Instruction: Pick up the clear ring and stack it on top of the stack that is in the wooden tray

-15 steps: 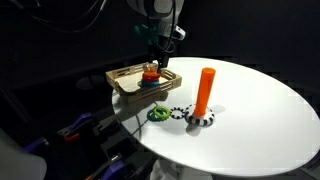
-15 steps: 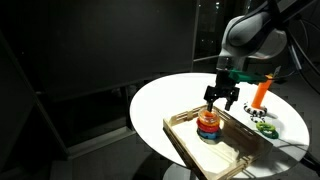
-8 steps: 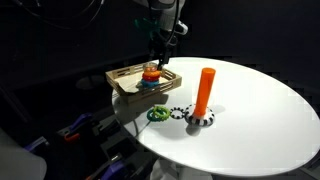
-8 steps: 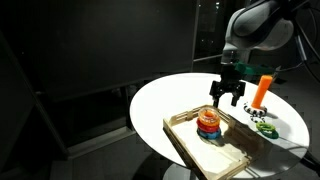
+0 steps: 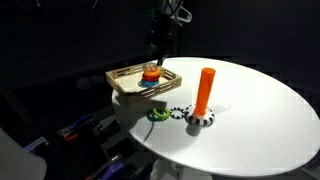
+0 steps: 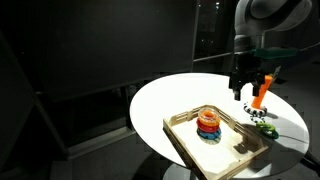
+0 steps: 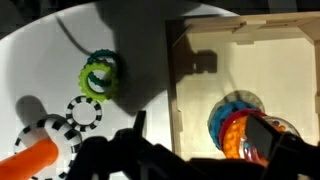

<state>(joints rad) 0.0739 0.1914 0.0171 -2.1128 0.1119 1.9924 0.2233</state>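
The wooden tray [image 5: 125, 85] [image 6: 190, 145] [image 7: 200, 60] holds a stack of coloured rings [image 5: 151, 73] [image 6: 209, 124] [image 7: 240, 125]. A faint clear ring seems to lie on top of the stack; it is hard to make out. My gripper [image 5: 160, 38] [image 6: 243, 92] [image 7: 200, 128] is open and empty. It hangs well above the table, up and to the side of the stack and touching nothing.
An orange peg [image 5: 205, 90] [image 6: 261, 90] [image 7: 35, 160] stands on a striped base [image 5: 203, 121] [image 7: 45, 130]. A green ring [image 5: 158, 114] [image 7: 100, 75] and a black-and-white ring [image 5: 179, 113] [image 7: 88, 112] lie beside it on the round white table [image 5: 260, 110].
My gripper has risen from just above the stack and moved away from it towards the orange peg. The stack stays in the tray.
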